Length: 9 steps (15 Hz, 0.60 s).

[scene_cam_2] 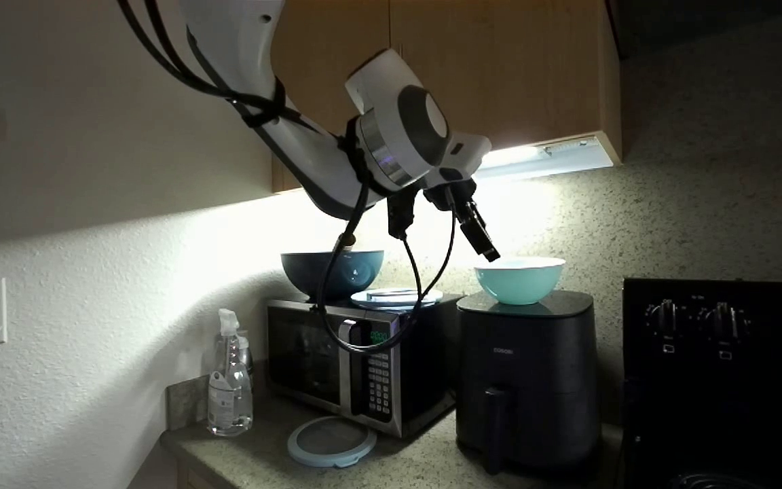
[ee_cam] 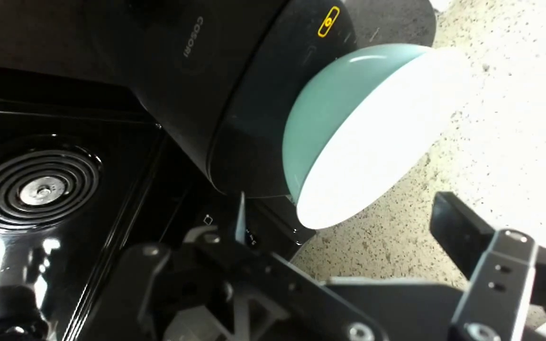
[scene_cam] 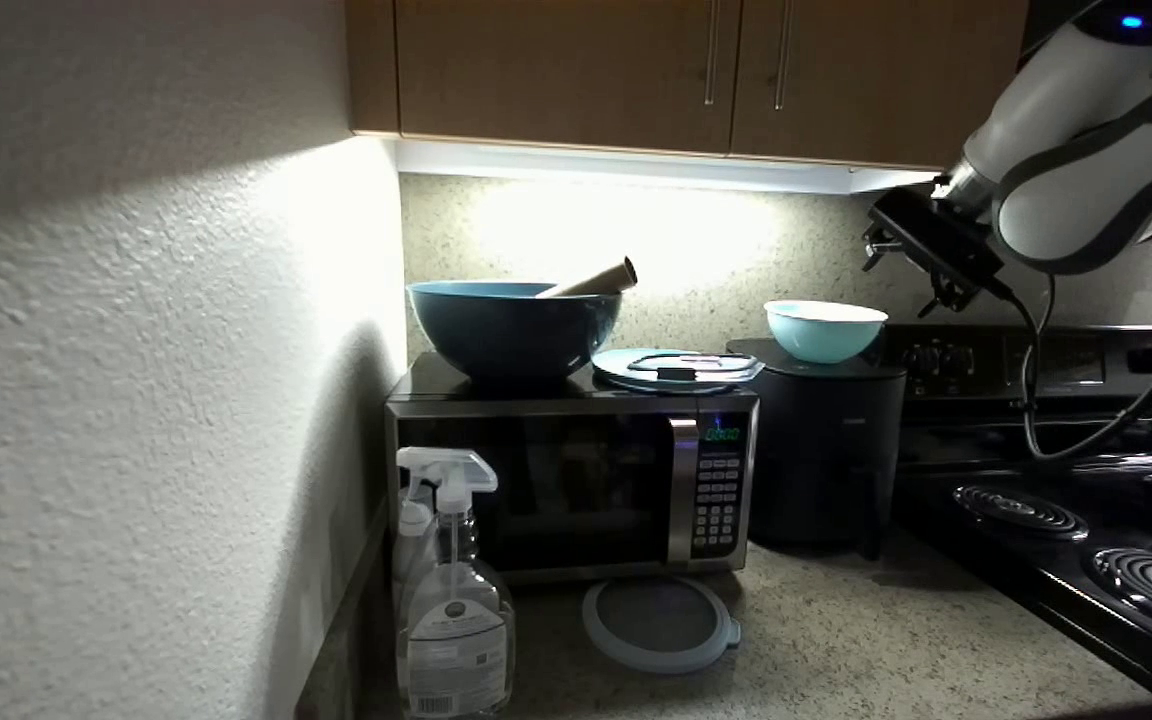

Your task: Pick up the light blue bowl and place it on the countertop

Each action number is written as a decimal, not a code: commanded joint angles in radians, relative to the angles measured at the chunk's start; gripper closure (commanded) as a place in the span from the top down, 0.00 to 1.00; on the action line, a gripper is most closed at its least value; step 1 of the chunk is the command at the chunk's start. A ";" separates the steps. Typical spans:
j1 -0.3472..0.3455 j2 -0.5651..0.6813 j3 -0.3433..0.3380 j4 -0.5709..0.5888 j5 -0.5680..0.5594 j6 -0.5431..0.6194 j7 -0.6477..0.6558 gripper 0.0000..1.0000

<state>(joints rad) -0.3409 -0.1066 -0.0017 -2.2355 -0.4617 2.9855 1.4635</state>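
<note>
Atop the black Cosori air fryer (scene_cam_2: 544, 380): one light blue bowl (scene_cam_2: 520, 283), round, plain, glossy, upright; lower than and apart from the fingers (ee_cam: 462, 232), spread wide, empty.

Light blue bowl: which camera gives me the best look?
The wrist view: the light blue bowl shows largest there with nothing in front, though its inside is washed out white. Both exterior views show it smaller, nearly side-on, upright on the black air fryer.
</note>
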 commanded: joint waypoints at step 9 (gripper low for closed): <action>-0.011 0.194 -0.011 0.141 0.144 0.026 -0.046 1.00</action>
<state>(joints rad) -0.3495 0.0170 -0.0152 -2.1504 -0.3828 2.9881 1.4630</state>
